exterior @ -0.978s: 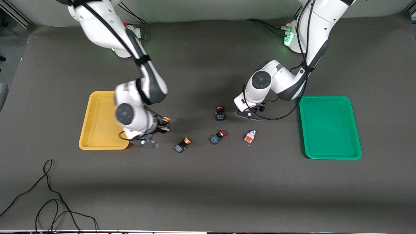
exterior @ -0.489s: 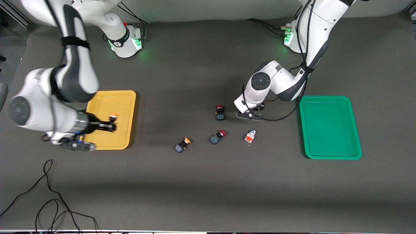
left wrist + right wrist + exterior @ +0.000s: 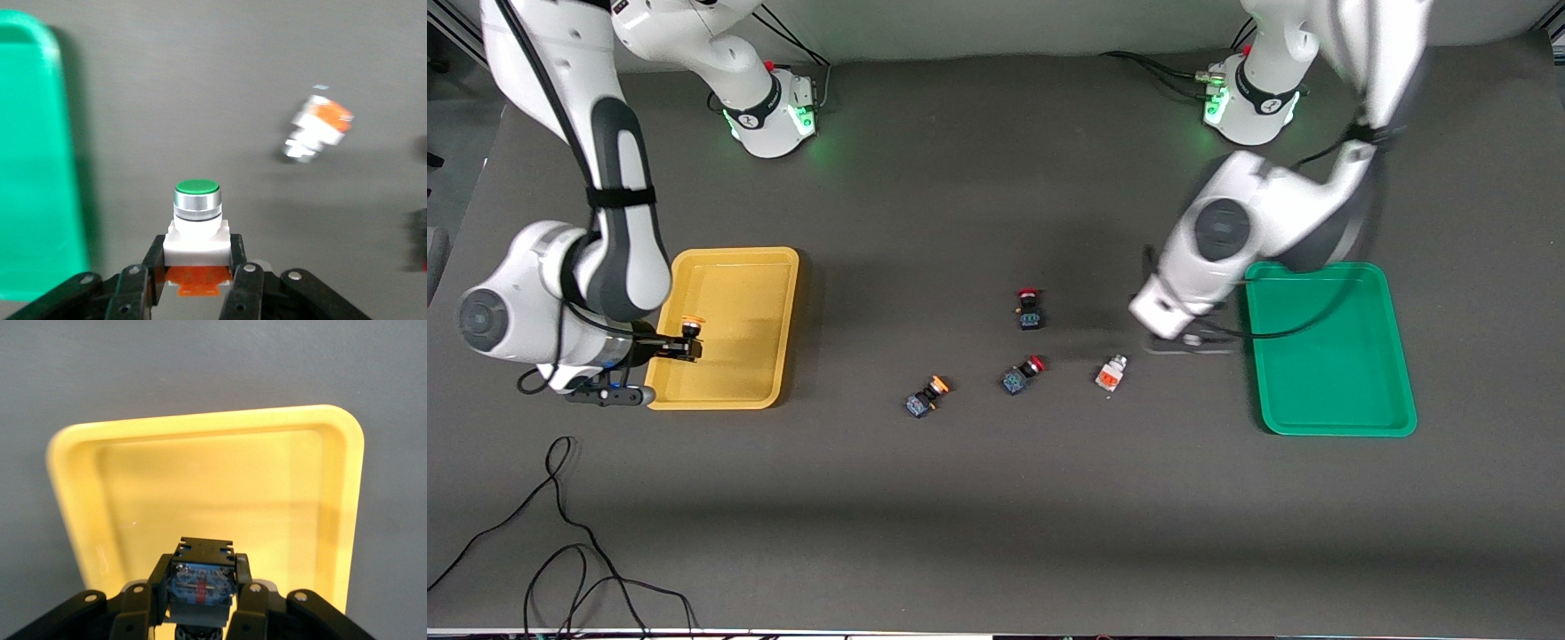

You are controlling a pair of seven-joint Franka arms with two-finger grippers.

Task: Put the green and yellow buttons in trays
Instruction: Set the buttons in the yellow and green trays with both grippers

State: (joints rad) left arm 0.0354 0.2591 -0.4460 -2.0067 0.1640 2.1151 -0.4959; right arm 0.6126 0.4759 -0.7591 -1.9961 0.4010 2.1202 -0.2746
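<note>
My right gripper (image 3: 683,343) is shut on a black-and-blue button with a yellow-orange cap (image 3: 690,325) and holds it over the yellow tray (image 3: 734,267). The right wrist view shows that gripper (image 3: 200,581), the button's body (image 3: 201,572) and the tray (image 3: 200,430) below. My left gripper (image 3: 1193,340) is shut on a white button with a green tip (image 3: 197,200), over the table beside the green tray (image 3: 1329,422). The left wrist view shows that gripper (image 3: 197,252) and the tray's edge (image 3: 33,167). A second white and orange button (image 3: 1110,372) and a second yellow-capped button (image 3: 927,396) lie on the table.
Two red-capped black-and-blue buttons lie mid-table, one (image 3: 1029,308) farther from the front camera than the other (image 3: 1022,374). Black cables (image 3: 560,533) trail over the table's front corner at the right arm's end. Both arm bases stand along the table's back edge.
My right gripper carried its yellow-capped button from beside the yellow tray to over it. My left gripper rose from the table with the green-tipped button and moved toward the green tray.
</note>
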